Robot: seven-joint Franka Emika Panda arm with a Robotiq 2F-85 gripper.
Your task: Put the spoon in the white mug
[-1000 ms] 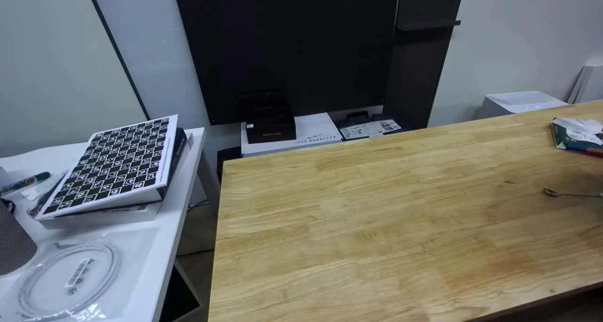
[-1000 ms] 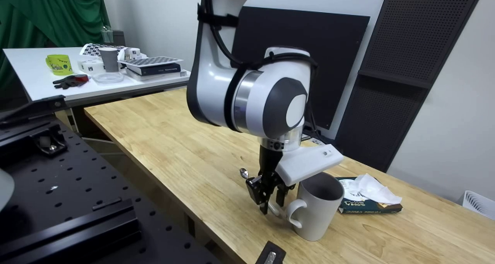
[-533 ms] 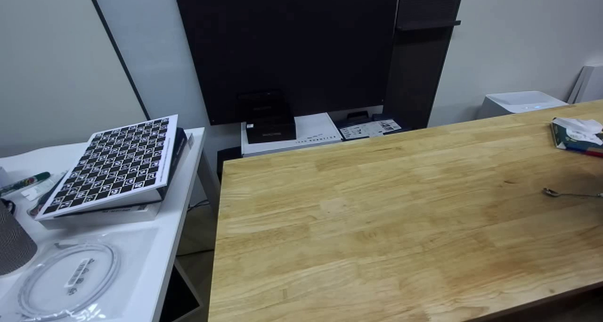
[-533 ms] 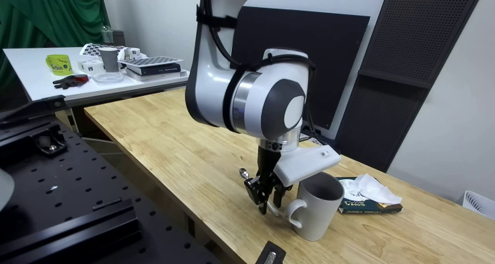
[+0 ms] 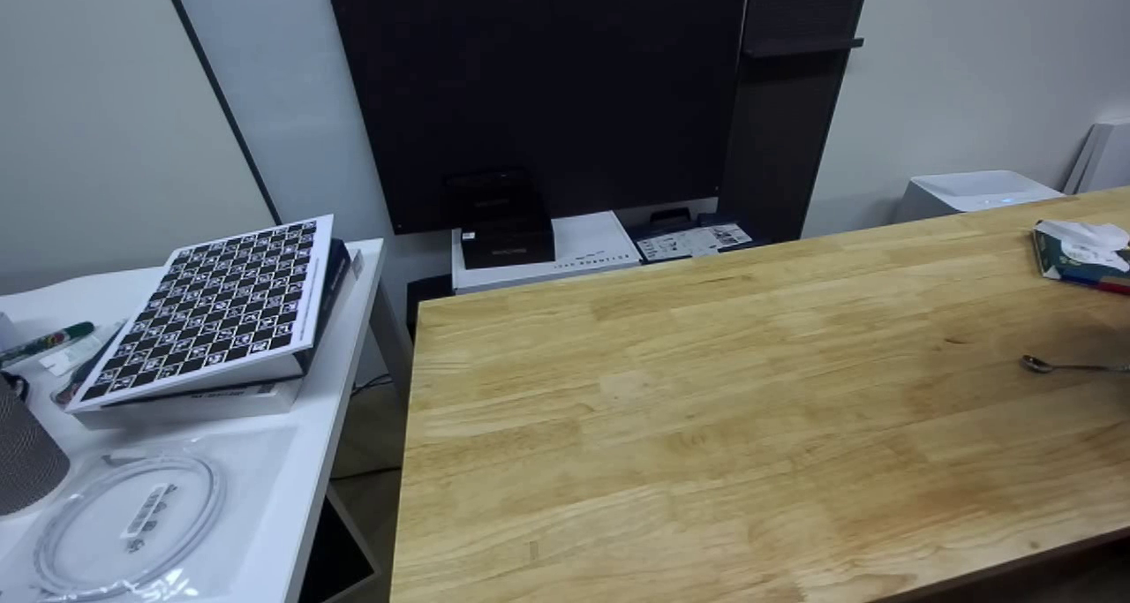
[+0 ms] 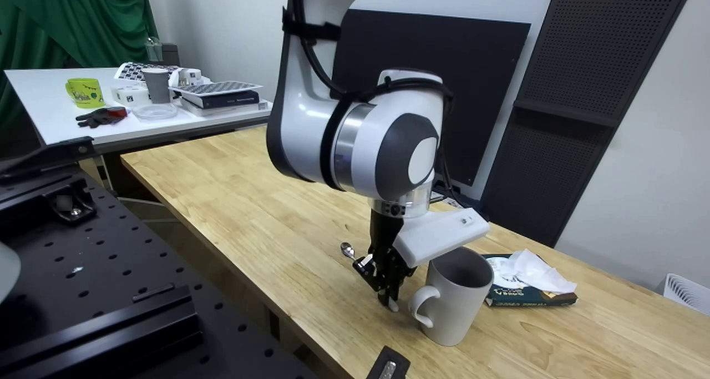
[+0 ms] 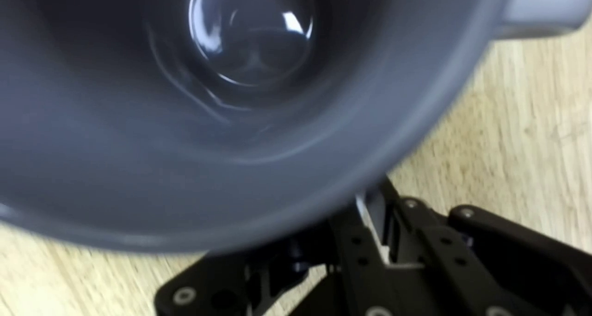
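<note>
A green curtain [image 6: 105,13] hangs at the far left in an exterior view, behind a white table [image 6: 55,126]; a black bench [image 6: 111,290] dotted with small holes is in front. On the white table, in turn, are a lime-green mug [image 6: 87,93], a dark glove [image 6: 102,116] with a red patch, a grey cup [image 6: 157,86] and a stack of books [image 6: 222,100] under a patterned board [image 6: 216,88]. Next comes the wooden table [image 6: 233,185], with the robot arm [image 6: 299,129] reaching down over it. The spoon [image 6: 348,250], small and silvery, shows in both exterior views, bowl to the left and thin handle running right. That handle goes into the pincer [image 6: 390,293], which points down with its two fingers brought together, pinching the spoon. A pale, rounded end pokes out just below the fingertips. Whether the spoon touches the wood, I cannot tell. It is outside the white mug [image 6: 457,307], which stands upright just right of the pincer, its handle turned toward the fingers. The wrist view looks into the mug's shiny grey inside, the rim hiding part of the fingers. Beyond the mug, further right, a dark green box [image 6: 527,298] lies on the wood, a crumpled white tissue [image 6: 541,273] on top.
</note>
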